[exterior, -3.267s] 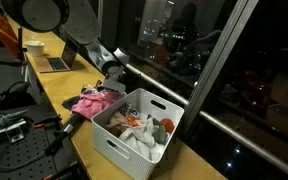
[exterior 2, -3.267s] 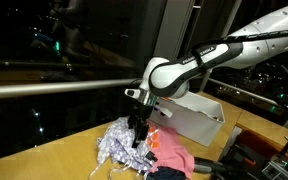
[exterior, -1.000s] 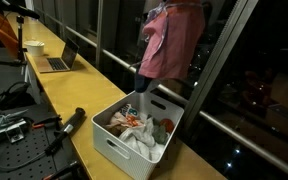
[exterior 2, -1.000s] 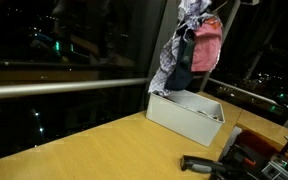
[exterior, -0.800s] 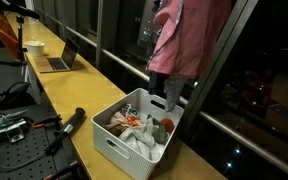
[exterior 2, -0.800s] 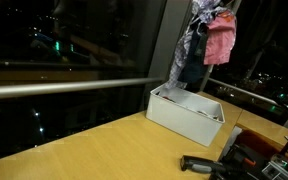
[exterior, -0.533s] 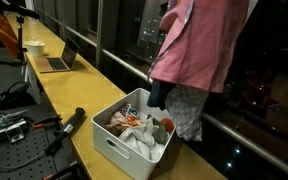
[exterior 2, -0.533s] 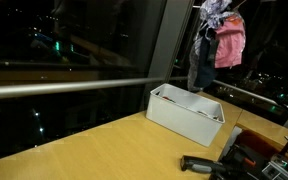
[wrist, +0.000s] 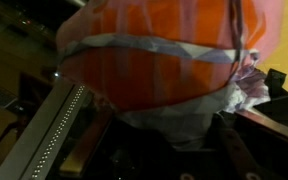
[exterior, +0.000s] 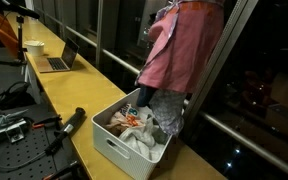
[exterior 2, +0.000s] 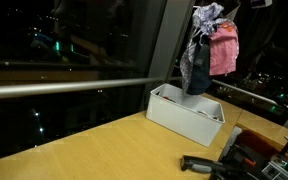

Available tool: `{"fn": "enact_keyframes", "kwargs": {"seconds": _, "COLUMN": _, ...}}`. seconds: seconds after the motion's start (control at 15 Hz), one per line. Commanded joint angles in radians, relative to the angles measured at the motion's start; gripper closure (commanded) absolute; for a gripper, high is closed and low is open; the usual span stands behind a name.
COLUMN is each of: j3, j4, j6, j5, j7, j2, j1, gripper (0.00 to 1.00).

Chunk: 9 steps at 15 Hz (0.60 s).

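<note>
Gripper: above the frame in one exterior view, at the top of the other, hidden by cloth in the wrist view; clamped on bundle of clothes [exterior: 182, 55]. The bundle's pink garment [exterior 2: 223, 50] and dark garment [exterior: 169, 110] hang directly beneath it, above white basket [exterior: 112, 146] of laundry [exterior: 136, 126].

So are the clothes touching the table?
Apart. In an exterior view the clothes hang in the air over the bin, well above the table.
</note>
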Motion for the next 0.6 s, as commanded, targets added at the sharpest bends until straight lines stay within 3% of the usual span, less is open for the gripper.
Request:
{"fn": "enact_keyframes", "kwargs": {"seconds": 0.0, "j3": 0.013, "j4": -0.019, "j6": -0.005, "j5": 0.026, "j7": 0.004, "j2": -0.004, "j1": 0.016, "gripper": 0.94}}
{"fn": "enact_keyframes", "kwargs": {"seconds": 0.53, "j3": 0.011, "j4": -0.102, "j6": 0.003, "j5": 0.04, "j7": -0.011, "j2": 0.029, "j1": 0.011, "gripper": 0.94}}
